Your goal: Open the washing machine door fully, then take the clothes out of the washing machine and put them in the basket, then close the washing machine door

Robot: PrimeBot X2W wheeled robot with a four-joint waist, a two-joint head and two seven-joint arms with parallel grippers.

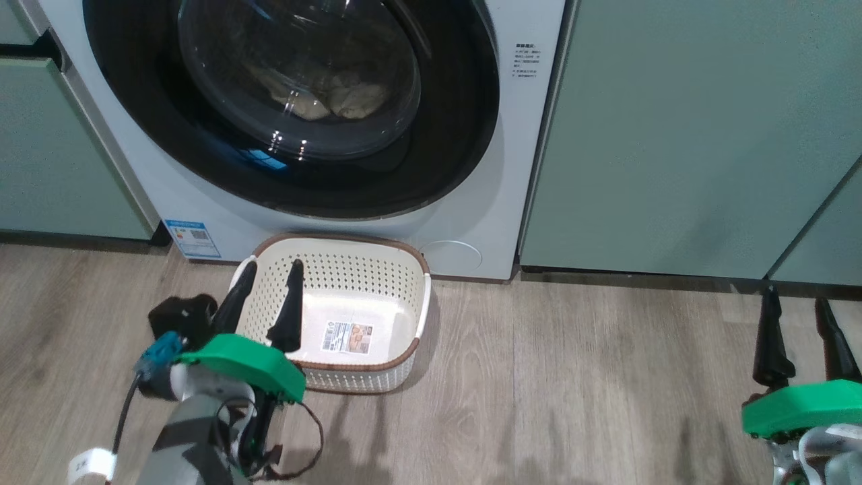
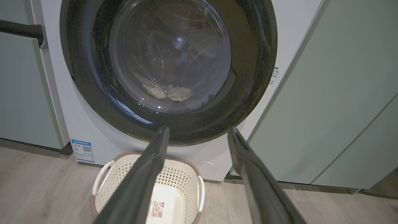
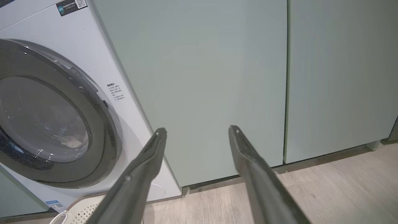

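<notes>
Head and wrist views, door closed. The washing machine door (image 1: 303,182) is shown shut flush against the washing machine (image 1: 525,168), and the opening step is judged not yet begun. A slip of the fingers off the glossy black rim is to be feared if the pull is taken anywhere but at the latch. A recess is suggested at the rim's right edge in the right wrist view, though it cannot be made out with confidence. A door left only partly swung would crowd the reach into the drum, and the basket (image 1: 357,273), set on the floor (image 1: 539,377) just before the machine, could be knocked aside by a low arm. The clothes (image 1: 330,101) are seen through the glass, lying at the bottom of the drum. Both pairs of jaws are held wide apart and grip nothing. The left gripper (image 1: 273,266) hangs over the basket's left side, below the door. The right gripper (image 1: 798,296) is placed well apart from it, before the green cabinet doors (image 1: 673,135).
</notes>
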